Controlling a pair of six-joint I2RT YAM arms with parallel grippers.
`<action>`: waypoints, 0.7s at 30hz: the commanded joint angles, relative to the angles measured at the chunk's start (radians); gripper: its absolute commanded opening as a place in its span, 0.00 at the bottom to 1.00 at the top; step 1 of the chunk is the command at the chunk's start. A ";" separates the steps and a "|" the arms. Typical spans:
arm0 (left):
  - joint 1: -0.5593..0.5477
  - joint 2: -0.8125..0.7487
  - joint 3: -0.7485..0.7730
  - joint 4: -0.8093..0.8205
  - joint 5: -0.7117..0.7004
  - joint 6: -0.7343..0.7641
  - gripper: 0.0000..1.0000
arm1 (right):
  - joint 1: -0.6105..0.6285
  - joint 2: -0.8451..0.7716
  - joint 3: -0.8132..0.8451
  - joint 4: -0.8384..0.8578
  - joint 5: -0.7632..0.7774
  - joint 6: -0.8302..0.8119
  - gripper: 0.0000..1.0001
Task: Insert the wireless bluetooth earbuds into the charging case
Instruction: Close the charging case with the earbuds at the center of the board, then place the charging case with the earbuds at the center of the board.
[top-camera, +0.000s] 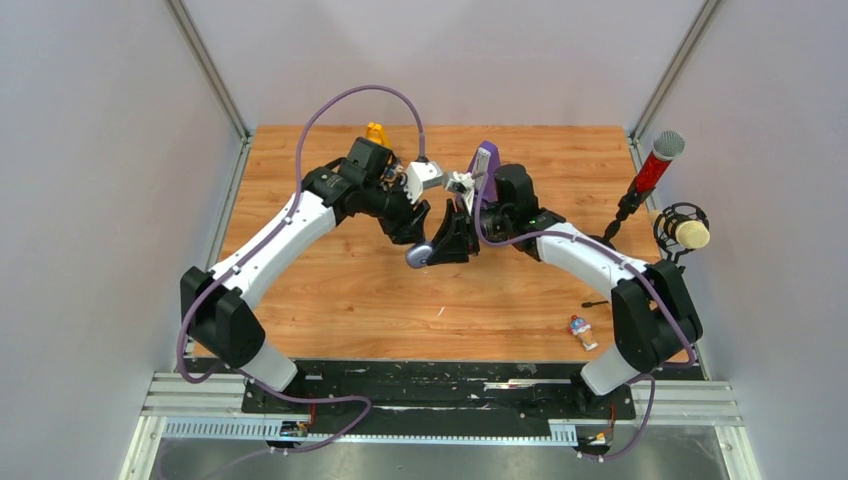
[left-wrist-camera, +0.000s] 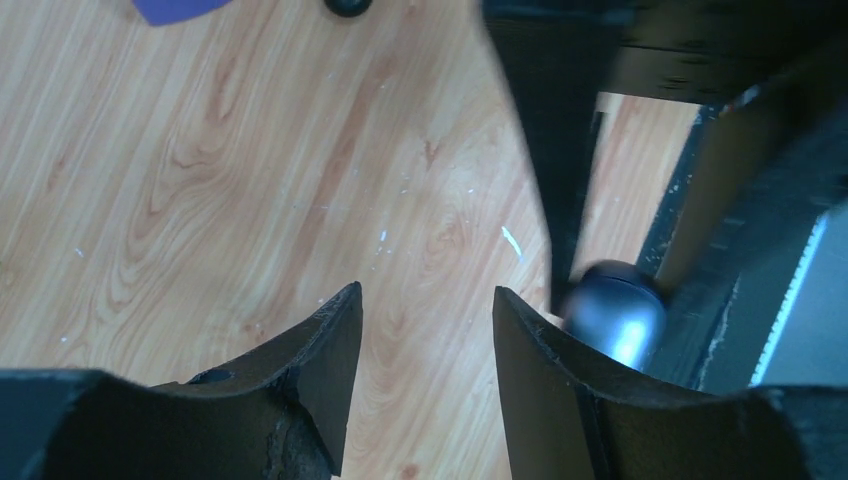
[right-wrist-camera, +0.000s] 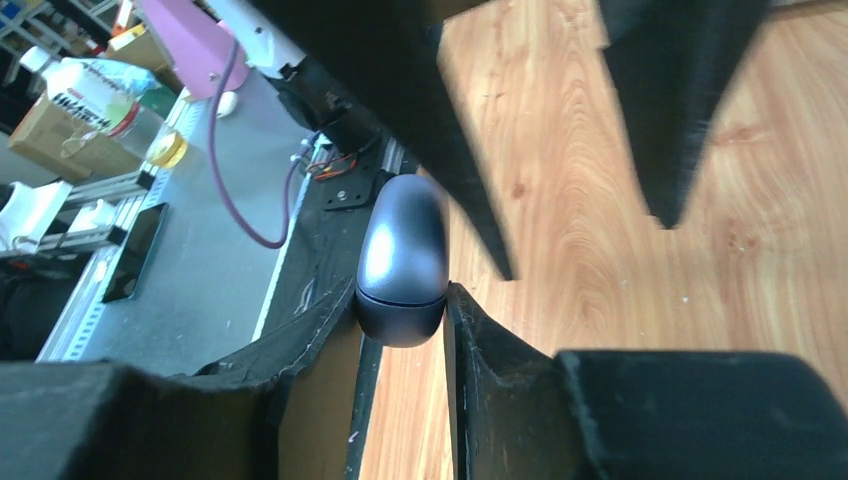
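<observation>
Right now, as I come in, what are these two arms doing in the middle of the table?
The right gripper is shut on the charging case, a dark glossy oval, and holds it over the wooden table. The lid of the case looks closed. The left gripper is open and empty. It is close beside the case, which lies outside its jaws. I cannot make out the earbuds in any view.
</observation>
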 joint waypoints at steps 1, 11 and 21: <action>-0.010 -0.083 0.009 -0.029 0.086 0.026 0.57 | 0.000 0.028 0.060 0.010 0.090 -0.001 0.00; 0.042 -0.109 0.007 0.063 -0.131 -0.056 0.58 | -0.002 0.054 0.058 0.052 0.175 0.107 0.00; 0.351 -0.246 -0.058 0.150 -0.226 -0.126 0.84 | 0.007 0.284 0.139 0.126 0.466 0.424 0.00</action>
